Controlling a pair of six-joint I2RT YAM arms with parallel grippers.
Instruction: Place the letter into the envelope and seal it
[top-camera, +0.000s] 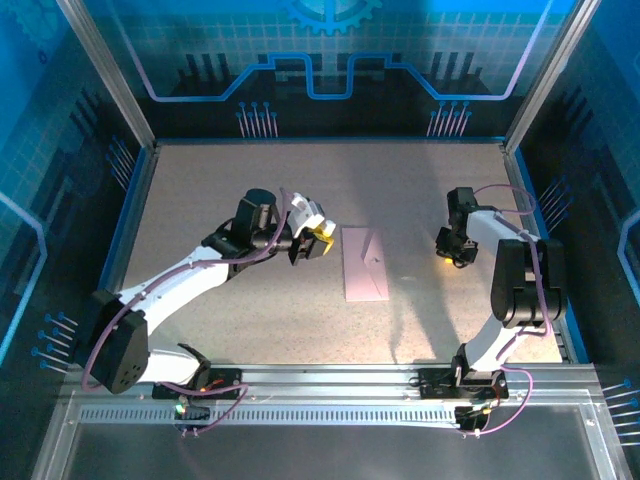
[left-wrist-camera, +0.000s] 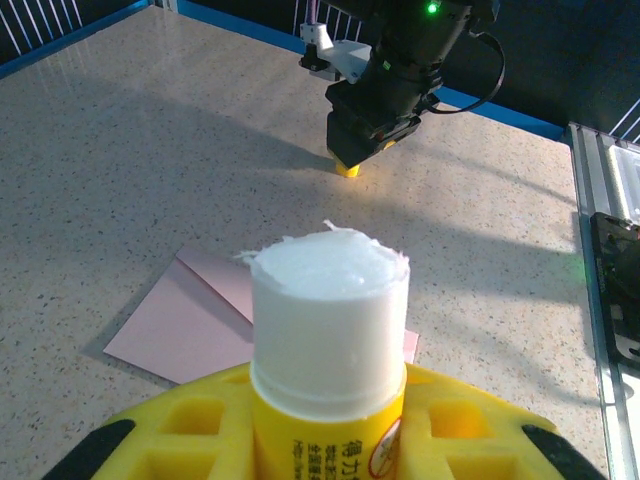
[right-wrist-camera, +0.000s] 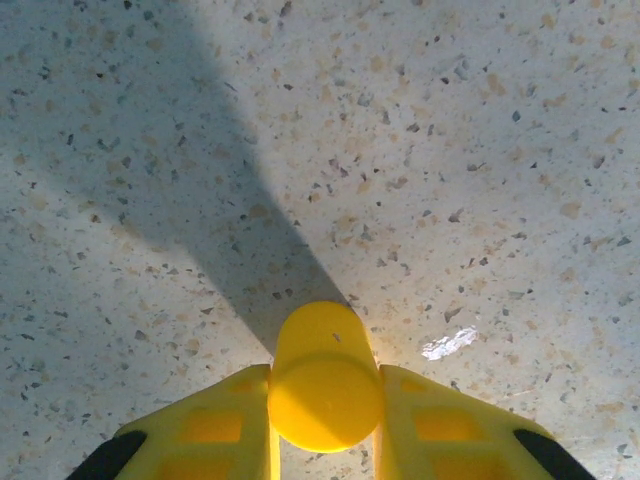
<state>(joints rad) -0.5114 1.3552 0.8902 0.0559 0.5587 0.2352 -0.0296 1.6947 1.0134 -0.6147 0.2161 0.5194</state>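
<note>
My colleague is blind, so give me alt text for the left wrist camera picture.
An uncapped glue stick, white glue exposed, stands clamped between the left gripper's yellow fingers. Beyond it the pink envelope lies on the speckled table, flap folded down; farther off, the right gripper holds a yellow cap.

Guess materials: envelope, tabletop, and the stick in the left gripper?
Envelope: thin matte pink paper, going by the creased flap. Tabletop: speckled stone or stone-look laminate, slight sheen. Glue stick: waxy white glue with a rough top, in a yellow tube, probably plastic.
</note>
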